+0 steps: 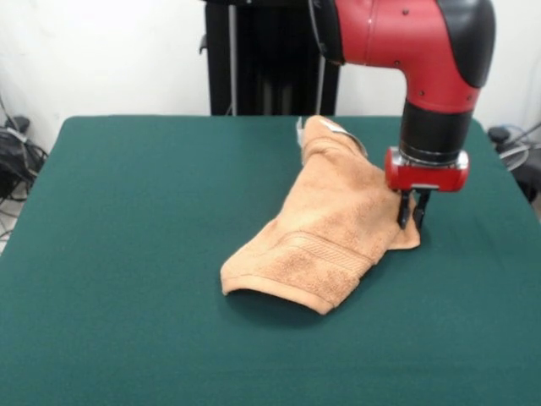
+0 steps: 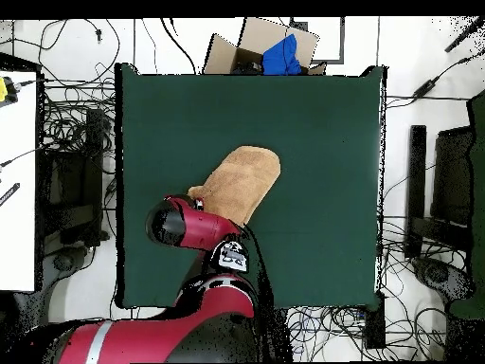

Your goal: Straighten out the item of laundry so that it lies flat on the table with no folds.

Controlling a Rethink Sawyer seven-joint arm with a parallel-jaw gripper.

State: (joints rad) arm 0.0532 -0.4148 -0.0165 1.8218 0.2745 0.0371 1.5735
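Note:
The item of laundry [image 1: 330, 233], a light orange-tan towel, lies crumpled and folded on the green table [image 1: 127, 220], right of centre, with one end humped up toward the far edge and white tags showing there. My gripper [image 1: 413, 211] points straight down at the towel's right edge, its fingers close together with a bit of the towel's corner between them. In the overhead view the towel [image 2: 242, 180] lies near the middle of the table [image 2: 322, 123], and the red arm [image 2: 189, 227] covers its lower left end and hides the gripper.
A cardboard box [image 2: 270, 47] with something blue in it sits beyond the table's edge opposite the arm. Cables and equipment lie on the floor on both sides. Bare green table surrounds the towel, widest on the left in the front view.

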